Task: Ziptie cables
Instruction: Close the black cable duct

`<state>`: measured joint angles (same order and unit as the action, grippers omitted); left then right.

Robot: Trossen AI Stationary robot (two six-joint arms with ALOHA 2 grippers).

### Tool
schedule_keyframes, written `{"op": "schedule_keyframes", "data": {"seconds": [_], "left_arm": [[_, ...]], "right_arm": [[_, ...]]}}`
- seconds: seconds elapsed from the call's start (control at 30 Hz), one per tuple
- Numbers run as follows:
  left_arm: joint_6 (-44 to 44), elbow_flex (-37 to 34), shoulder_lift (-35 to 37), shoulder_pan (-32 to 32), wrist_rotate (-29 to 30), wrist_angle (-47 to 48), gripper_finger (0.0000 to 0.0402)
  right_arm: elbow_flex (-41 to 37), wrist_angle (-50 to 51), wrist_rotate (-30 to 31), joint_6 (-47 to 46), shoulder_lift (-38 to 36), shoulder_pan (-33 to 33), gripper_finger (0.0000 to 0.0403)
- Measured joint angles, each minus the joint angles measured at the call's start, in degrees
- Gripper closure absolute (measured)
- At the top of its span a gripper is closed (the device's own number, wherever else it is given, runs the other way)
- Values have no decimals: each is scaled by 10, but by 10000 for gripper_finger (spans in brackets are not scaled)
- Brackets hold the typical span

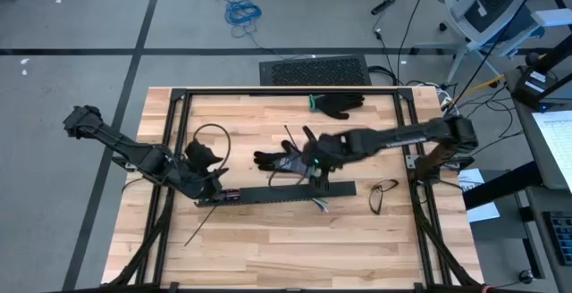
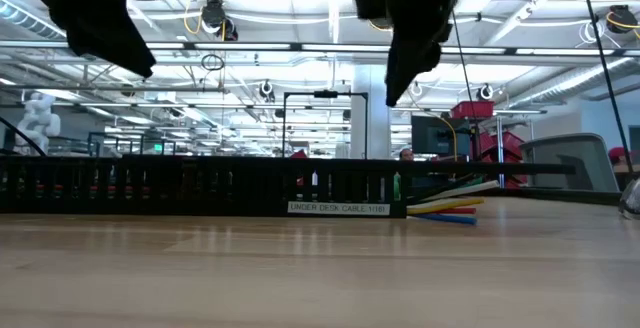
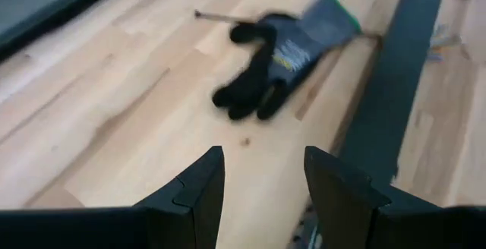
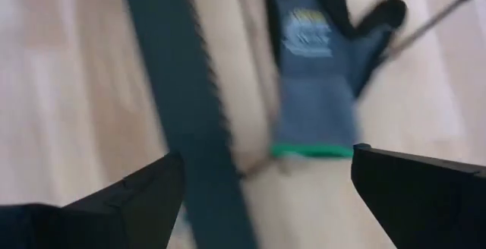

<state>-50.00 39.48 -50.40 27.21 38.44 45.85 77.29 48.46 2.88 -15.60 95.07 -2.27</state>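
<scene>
Wooden table (image 1: 268, 239) spread below, the long black slotted channel (image 1: 277, 195) lying across its middle with the cables (image 2: 455, 209) poking out of its right end, yellow, red and blue tips showing. Right gripper (image 1: 315, 157) hangs over the grey-and-black glove (image 1: 279, 160), jaws spread wide, empty. Left gripper (image 1: 217, 184) by the channel's left end, fingers parted, holding nothing.

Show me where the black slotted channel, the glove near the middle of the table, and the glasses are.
black slotted channel (image 1: 277, 193), high view, middle of its length.
glove (image 3: 266, 67), left wrist view, its palm.
glasses (image 1: 383, 195), high view, on the frame.
</scene>
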Motion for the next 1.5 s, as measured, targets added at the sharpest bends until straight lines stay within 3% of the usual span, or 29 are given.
{"op": "schedule_keyframes", "data": {"seconds": [0.13,0.37,0.57,0.87,0.97,1.17,1.3,1.4,1.5], "left_arm": [[9,0,-5,2,21,-3,224],[14,-4,-67,5,4,-6,224],[74,-4,-107,34,-134,-16,224],[-33,-4,-94,72,-360,-21,215],[-11,2,-92,74,-423,-18,198],[56,68,-92,42,-485,3,139],[99,152,-92,24,-488,138,103],[111,179,-91,17,-402,245,86],[100,170,-92,13,-342,244,78]], "right_arm": [[-58,-83,13,-87,-17,-48,51],[-55,-120,18,-62,46,-81,51],[-56,-128,19,-42,51,-78,51],[-56,-124,19,-29,51,-78,51],[-56,-129,20,-10,51,-78,51],[-56,-126,35,17,51,-78,51],[-60,-124,36,28,51,-78,51],[-69,-135,36,29,51,-79,51],[-81,-144,36,29,51,-78,51]]}}
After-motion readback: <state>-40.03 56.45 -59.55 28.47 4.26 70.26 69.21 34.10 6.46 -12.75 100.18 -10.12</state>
